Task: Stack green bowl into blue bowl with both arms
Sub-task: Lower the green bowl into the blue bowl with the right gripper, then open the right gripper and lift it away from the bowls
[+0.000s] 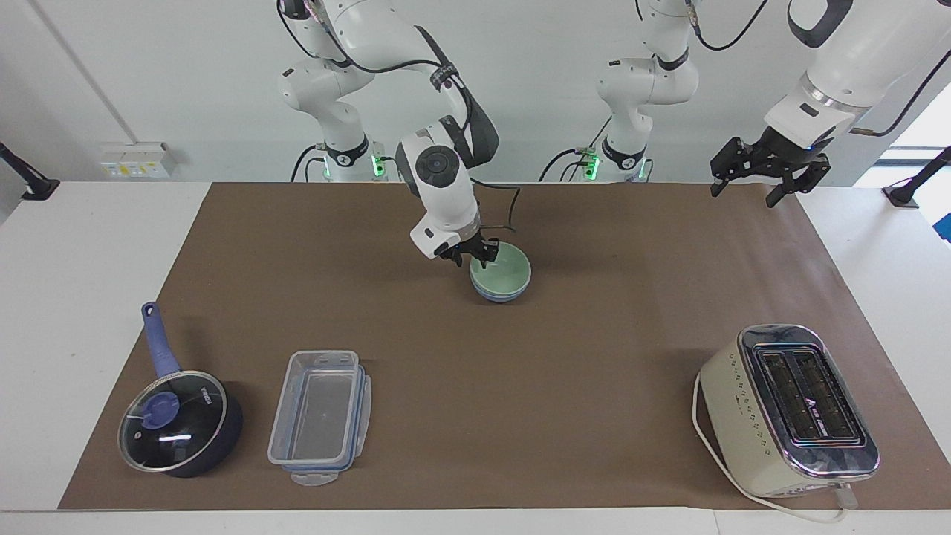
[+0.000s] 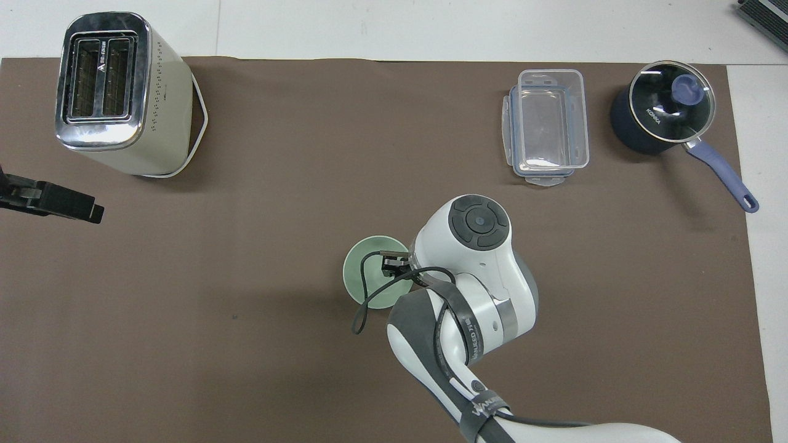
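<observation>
- Clock positions are read on the table with the robots at 6 o'clock.
- Right gripper [image 1: 469, 260]: near the table's centre, low at the rim of the pale mint-green round bowl [image 1: 505, 271], on its 3 o'clock side. The jaws stand spread. Whether a finger touches the rim cannot be told.
- Green bowl: nested upright in the matte periwinkle-blue round bowl [image 1: 501, 295], of which only a band shows beneath it. The pair sits just toward 6 o'clock of centre.
- Left gripper [image 1: 747, 195]: waits raised over the mat's side at 9 o'clock, jaws spread and empty.
- Cream and chrome two-slot toaster [image 1: 787, 409]: 10 o'clock. A logo sits between the slots, its writing unreadable.
- Clear rectangular plastic container with clip lid [image 1: 319, 416]: 1 o'clock.
- Dark blue saucepan with glass lid and blue handle [image 1: 178, 423]: 2 o'clock, beside the container. The lid reads "KONKA".
- Surface: brown paper mat [image 1: 565, 357] over a white table [image 1: 74, 260].
- Room: plain white wall [image 1: 186, 74] with a socket panel [image 1: 134, 160]. Green lights glow at both arm bases.
</observation>
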Robot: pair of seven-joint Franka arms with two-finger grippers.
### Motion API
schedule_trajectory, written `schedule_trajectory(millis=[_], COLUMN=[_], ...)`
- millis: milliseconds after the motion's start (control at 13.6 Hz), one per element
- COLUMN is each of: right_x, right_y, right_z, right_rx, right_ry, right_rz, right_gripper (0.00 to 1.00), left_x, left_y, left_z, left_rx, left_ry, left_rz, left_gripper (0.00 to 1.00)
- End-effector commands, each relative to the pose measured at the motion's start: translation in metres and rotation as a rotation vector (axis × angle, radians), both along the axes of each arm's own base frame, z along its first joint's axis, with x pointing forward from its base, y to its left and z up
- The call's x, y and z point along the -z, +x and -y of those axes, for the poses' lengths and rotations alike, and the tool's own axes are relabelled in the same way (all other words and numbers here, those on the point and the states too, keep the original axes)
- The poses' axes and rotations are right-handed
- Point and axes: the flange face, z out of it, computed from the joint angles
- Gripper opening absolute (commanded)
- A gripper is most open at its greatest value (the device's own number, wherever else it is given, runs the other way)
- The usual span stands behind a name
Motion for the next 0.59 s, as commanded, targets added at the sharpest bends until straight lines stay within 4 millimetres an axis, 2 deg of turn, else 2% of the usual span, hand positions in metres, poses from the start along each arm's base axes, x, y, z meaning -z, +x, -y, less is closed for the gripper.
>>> schedule_trajectory(millis=[0, 74, 295, 516], right_x=[-0.02, -0.029, -0.077, -0.113], right_y=[0.014, 0.021, 0.056, 0.059], right_z=[0.007, 0.014, 0.063, 0.099], right_rx=[-0.024, -0.05, -0.117, -0.102], right_ry=[0.044, 0.046, -0.071, -0.078], right_rz=[0.054, 0.081, 0.222, 0.227], right_gripper=[1.0, 1.0, 1.0, 1.0], left_x=[-0.001, -0.001, -0.002, 0.0], left_y=[-0.008, -0.008, -0.007, -0.008], left_z=[-0.003, -0.003, -0.003, -0.003], left_rx=[-0.003, -0.004, -0.003, -0.004], left_ry=[0.014, 0.014, 0.014, 0.014], left_rz=[-0.003, -0.004, 0.002, -0.006], left_gripper=[1.0, 1.0, 1.0, 1.0])
